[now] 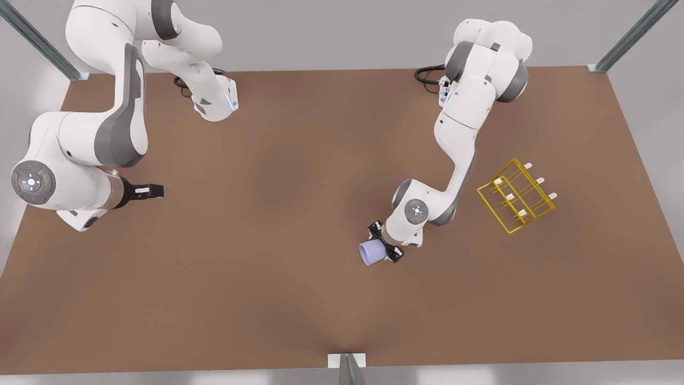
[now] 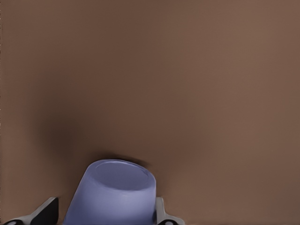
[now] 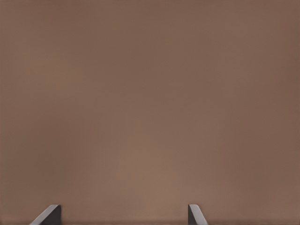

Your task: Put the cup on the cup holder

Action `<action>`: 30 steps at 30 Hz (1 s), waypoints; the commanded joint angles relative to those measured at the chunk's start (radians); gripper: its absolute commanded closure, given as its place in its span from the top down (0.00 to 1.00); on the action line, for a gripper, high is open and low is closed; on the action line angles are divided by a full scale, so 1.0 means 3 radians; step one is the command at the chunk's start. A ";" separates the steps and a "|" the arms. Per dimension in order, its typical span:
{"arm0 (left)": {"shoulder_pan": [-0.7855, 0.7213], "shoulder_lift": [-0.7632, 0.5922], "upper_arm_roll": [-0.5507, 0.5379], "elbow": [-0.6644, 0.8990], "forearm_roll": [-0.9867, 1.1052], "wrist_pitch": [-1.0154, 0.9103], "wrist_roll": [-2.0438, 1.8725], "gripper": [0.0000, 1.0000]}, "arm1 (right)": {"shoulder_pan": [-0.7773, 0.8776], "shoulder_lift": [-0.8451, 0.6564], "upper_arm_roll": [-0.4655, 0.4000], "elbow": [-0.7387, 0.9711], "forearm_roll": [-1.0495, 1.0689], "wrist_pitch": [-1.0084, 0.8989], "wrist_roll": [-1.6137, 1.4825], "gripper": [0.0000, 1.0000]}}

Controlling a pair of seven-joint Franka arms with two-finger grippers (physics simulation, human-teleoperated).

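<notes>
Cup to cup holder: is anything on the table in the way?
Nothing visible. The left gripper is shut on the cup; bare table lies between it and the cup holder. The right gripper waits far off.

Front view: high overhead, looking down on the whole brown tabletop (image 1: 299, 240). Both wrist views: close, facing that same tabletop past their own fingers (image 3: 49, 214).
</notes>
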 commanded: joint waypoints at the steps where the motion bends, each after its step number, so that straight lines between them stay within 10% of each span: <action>1: -0.0007 0.0006 -0.0001 0.0002 -0.0006 0.0068 -0.0406 1.00 | 0.0001 -0.0003 -0.0002 0.0001 0.0002 -0.0002 0.0075 1.00; 8: -0.0028 0.0016 -0.0011 0.0022 -0.0011 0.0068 -0.0411 0.98 | -0.0004 0.0002 -0.0007 0.0001 0.0033 0.0003 0.0065 1.00; 10: -0.0028 0.0031 -0.0011 0.0022 -0.0011 0.0124 -0.0411 0.64 | -0.0004 0.0002 -0.0007 0.0001 0.0033 0.0003 0.0065 1.00; 18: -0.0038 -0.0163 0.0060 0.0216 0.0020 -0.0673 -0.0227 0.68 | -0.0009 0.0002 -0.0012 0.0001 0.0038 0.0003 0.0059 1.00; 21: -0.1856 -0.0275 0.2517 0.0156 0.0025 -0.2078 0.0599 0.68 | -0.0009 0.0002 -0.0012 0.0001 0.0038 0.0003 0.0054 1.00; 23: -0.2574 -0.0270 0.3496 -0.0024 0.0035 -0.2509 0.1393 0.65 | -0.0014 0.0002 -0.0012 0.0001 0.0038 0.0003 0.0054 1.00; 30: -0.3469 0.0124 0.4488 -0.1031 0.1553 -0.2371 0.2216 0.65 | -0.0009 0.0002 -0.0007 0.0006 0.0018 0.0003 0.0095 1.00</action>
